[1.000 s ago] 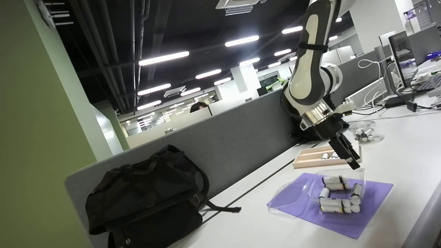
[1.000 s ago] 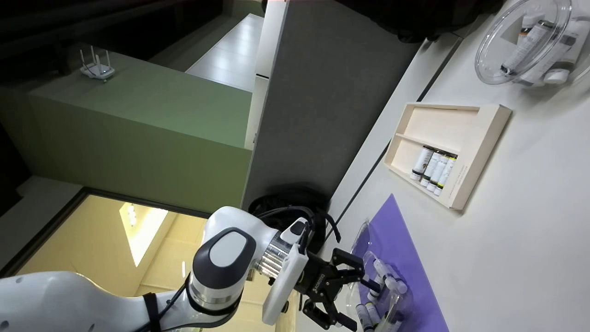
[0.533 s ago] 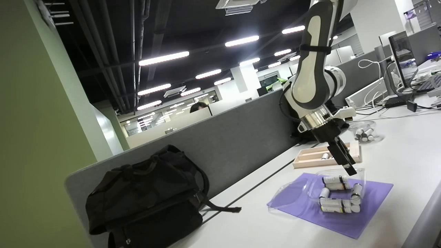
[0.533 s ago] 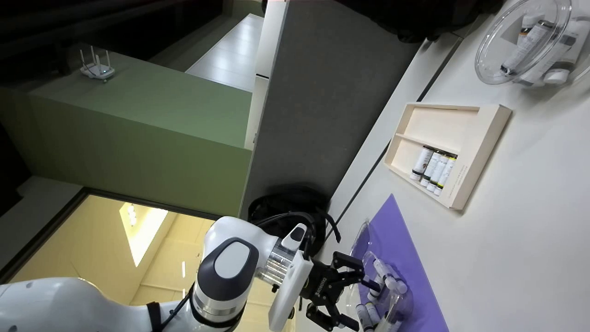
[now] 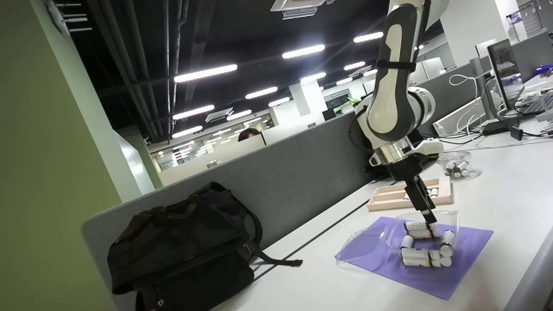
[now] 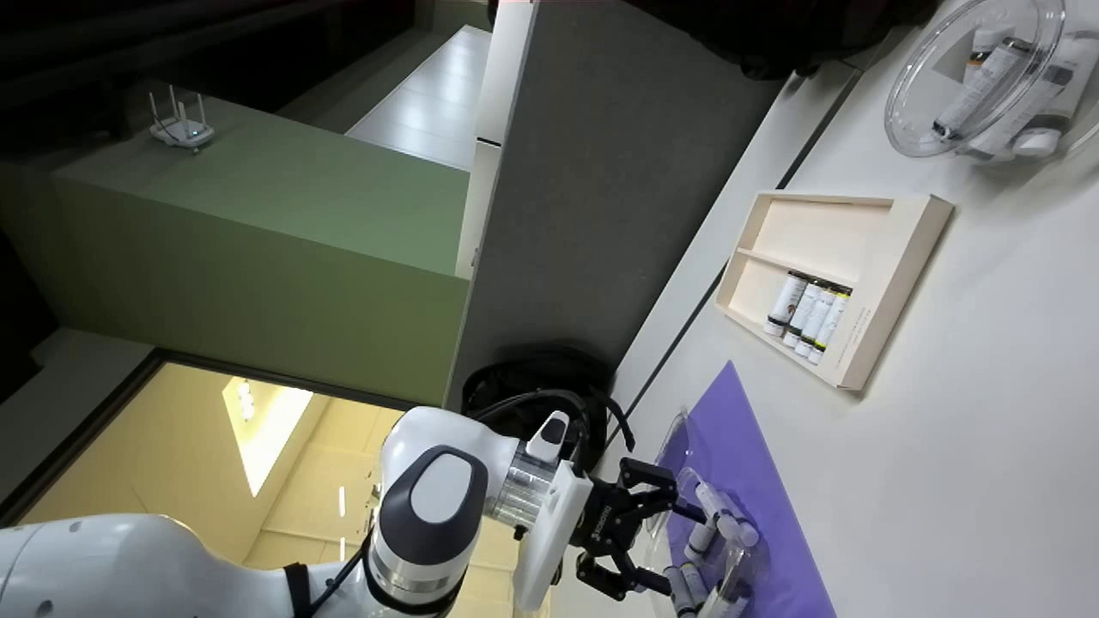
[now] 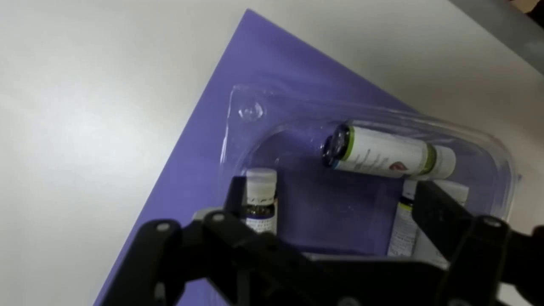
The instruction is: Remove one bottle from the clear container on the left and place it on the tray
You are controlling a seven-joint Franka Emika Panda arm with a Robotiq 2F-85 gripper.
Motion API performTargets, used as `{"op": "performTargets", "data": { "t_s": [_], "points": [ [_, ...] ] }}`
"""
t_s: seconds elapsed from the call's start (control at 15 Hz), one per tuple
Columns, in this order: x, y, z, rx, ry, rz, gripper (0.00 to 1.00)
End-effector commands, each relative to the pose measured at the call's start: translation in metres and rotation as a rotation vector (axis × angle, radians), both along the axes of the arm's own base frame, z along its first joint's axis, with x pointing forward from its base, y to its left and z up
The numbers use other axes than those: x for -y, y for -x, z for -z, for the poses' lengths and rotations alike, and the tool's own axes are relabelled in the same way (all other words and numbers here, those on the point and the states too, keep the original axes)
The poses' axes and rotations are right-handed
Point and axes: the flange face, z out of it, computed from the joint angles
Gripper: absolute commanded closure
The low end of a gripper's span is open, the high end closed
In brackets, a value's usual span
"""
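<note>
A clear container (image 5: 453, 222) on a purple mat holds several small white-labelled bottles; its rim (image 7: 425, 117) also shows in the wrist view. My gripper (image 5: 428, 218) is above the bottles at the container's tray-side end. In the wrist view the gripper (image 7: 331, 199) is open and empty. Its left finger is beside a white-capped bottle (image 7: 261, 199); its right finger overlaps two bottles (image 7: 401, 233). A bottle with a green band (image 7: 384, 151) lies beyond the fingers. The light wooden tray (image 6: 901, 257) holds several bottles side by side in one compartment; its rim (image 5: 375, 206) shows beyond the mat.
The purple mat (image 5: 468, 242) lies under the container, with a clear lid-like piece (image 5: 363, 248) beside it. Another clear container (image 6: 979, 77) with bottles stands past the tray. A grey partition (image 5: 311, 172) runs behind the table, with a black backpack (image 5: 185, 242) against it.
My gripper has moved lower, closer to the bottles, and leftward in an exterior view. The arm has tilted slightly. The gripper stays open, and the bottles, container and tray have not moved.
</note>
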Motion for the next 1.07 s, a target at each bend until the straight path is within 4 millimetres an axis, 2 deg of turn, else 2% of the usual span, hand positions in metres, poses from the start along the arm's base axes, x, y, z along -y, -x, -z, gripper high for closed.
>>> {"op": "performTargets", "data": {
  "t_s": [0.0,0.27,0.53,0.87,1.0],
  "points": [
    [-0.001,-0.008,0.015,0.054,-0.025,0.037,0.00],
    [-0.003,-0.008,0.030,0.080,-0.032,0.051,0.00],
    [-0.002,-0.008,0.034,0.087,-0.028,0.059,0.00],
    [-0.002,-0.013,0.022,0.104,0.007,0.068,0.00],
    [-0.002,-0.014,0.026,0.094,0.014,0.072,0.00]
  ]
}}
